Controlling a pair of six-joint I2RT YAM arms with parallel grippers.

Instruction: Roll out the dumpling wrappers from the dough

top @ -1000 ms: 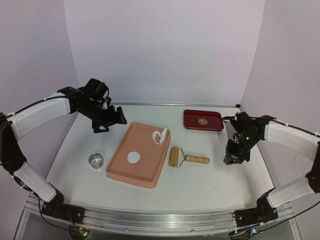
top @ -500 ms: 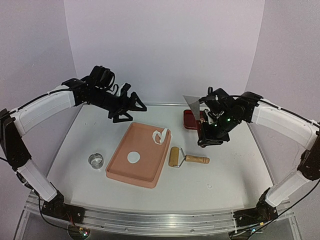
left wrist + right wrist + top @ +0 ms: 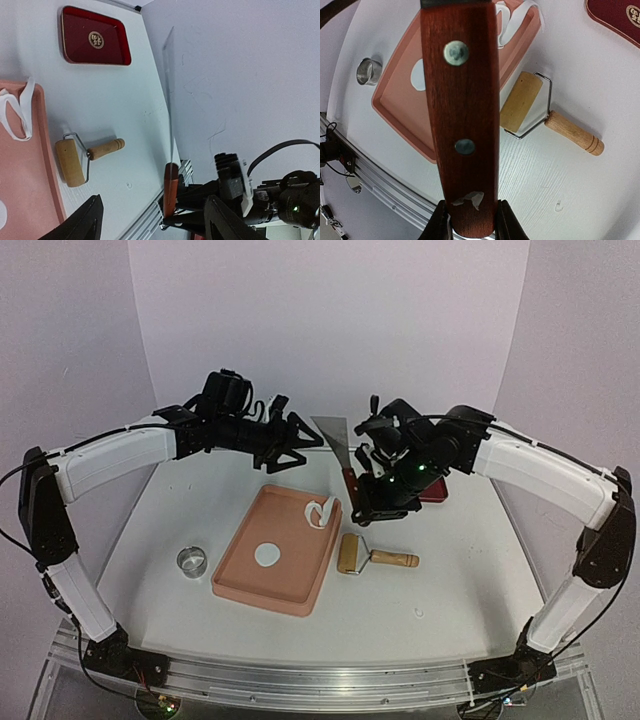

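Note:
A round white dumpling wrapper lies in the pink tray. A ragged dough strip sits at the tray's far right corner. My right gripper is shut on the red-brown wooden handle of a metal scraper, held in the air with its blade pointing up. My left gripper hangs open in the air just left of the blade. Its fingers do not touch the scraper.
A wooden roller lies right of the pink tray. A small metal ring stands left of it. A dark red tray sits at the back right, partly behind my right arm.
My right arm has swung up and left from the table's right side, carrying the scraper. My left gripper has moved right toward the blade and its jaws have narrowed somewhat.

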